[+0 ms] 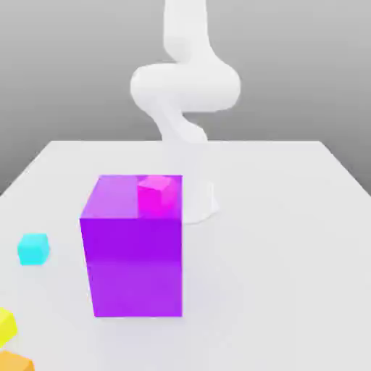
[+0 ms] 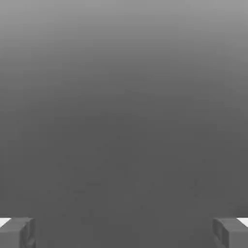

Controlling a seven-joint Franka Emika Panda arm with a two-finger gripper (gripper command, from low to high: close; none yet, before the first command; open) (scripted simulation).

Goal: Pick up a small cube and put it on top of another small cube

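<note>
Hand spread, nothing picked up yet.
The hand (image 2: 124,233) holds nothing; the orange cube (image 1: 14,361) lies on the tabletop (image 1: 290,239) at the near corner, well apart from the pink cube (image 1: 158,193) on top of the purple cube (image 1: 134,250).

exterior: we look from raised, near the table's (image 1: 290,217) front edge, facing the arm (image 1: 185,80) | hand: we look past the gripper (image 2: 124,232) fingertips at plain grey | shared: nothing we can tell
</note>
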